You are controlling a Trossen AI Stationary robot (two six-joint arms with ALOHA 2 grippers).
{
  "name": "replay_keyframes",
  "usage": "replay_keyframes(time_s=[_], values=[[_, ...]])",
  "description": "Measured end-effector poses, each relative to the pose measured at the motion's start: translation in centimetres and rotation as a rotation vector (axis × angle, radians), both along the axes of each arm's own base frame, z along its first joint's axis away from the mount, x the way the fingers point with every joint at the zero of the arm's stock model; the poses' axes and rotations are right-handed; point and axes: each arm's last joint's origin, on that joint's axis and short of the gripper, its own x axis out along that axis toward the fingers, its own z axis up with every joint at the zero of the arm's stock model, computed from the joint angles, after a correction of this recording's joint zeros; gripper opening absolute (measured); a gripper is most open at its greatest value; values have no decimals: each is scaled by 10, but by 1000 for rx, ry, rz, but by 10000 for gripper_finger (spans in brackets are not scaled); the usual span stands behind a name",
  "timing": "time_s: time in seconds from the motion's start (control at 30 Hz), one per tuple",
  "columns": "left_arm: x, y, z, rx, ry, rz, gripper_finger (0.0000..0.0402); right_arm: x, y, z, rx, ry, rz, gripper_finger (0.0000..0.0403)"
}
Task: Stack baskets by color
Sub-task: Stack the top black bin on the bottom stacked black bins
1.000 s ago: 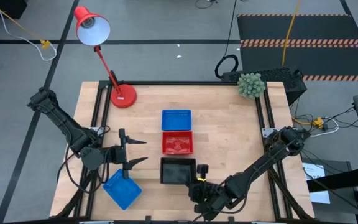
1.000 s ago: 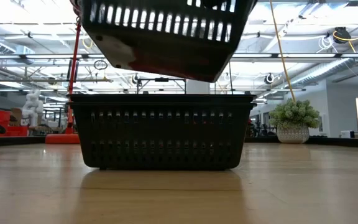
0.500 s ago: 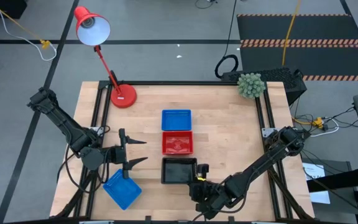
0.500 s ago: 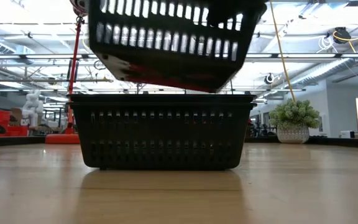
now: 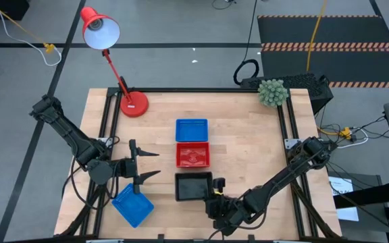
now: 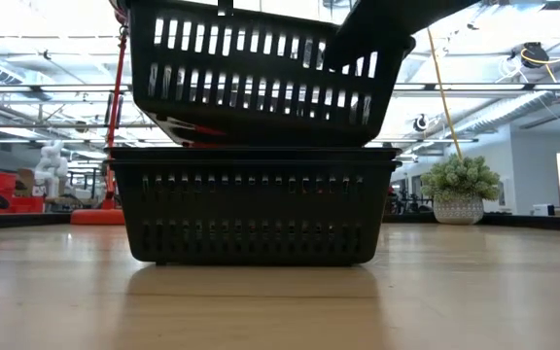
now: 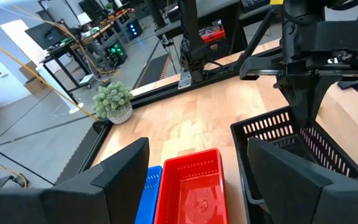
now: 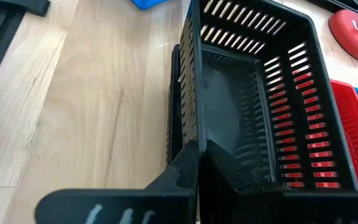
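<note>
I'm lowering the black basket w/ my right hand, fingers clamped tight on its near wall. It's dropping slowly: a sec ago it was hanging tilted and well above the black basket on the table, half a sec ago closer, and now its low corner is dipping right at that rim, body levelling out but not yet seated. From above the two are reading as one dark rectangle, so I'm lined up pretty well; the wrist cam is showing a second rim peeking out just beside the held one.

Meaning for the task: black stack is about to nest, I reckon. Needs a bit more descent and straightening before I let go, or it could jam on the rim.

Farther along the table: the red baskets are sitting next in the row, then the blue baskets, right up against each other. Can't tell how many are in each.

Off to the side, my left hand is waiting w/ fingers spread wide, holding nothing, just beside a loose blue basket near the table's front edge. That one's not stacked yet.
</note>
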Motion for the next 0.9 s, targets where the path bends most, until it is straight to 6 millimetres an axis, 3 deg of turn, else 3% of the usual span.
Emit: replay_keyframes(time_s=[0.37, 0.9], values=[[0, 0, 0, 0, 0, 0, 273, 0, -1, -1, -8, 8, 1, 8], [0, 0, 0, 0, 0, 0, 273, 1, -11, -14, 19, 30, -26, 47]])
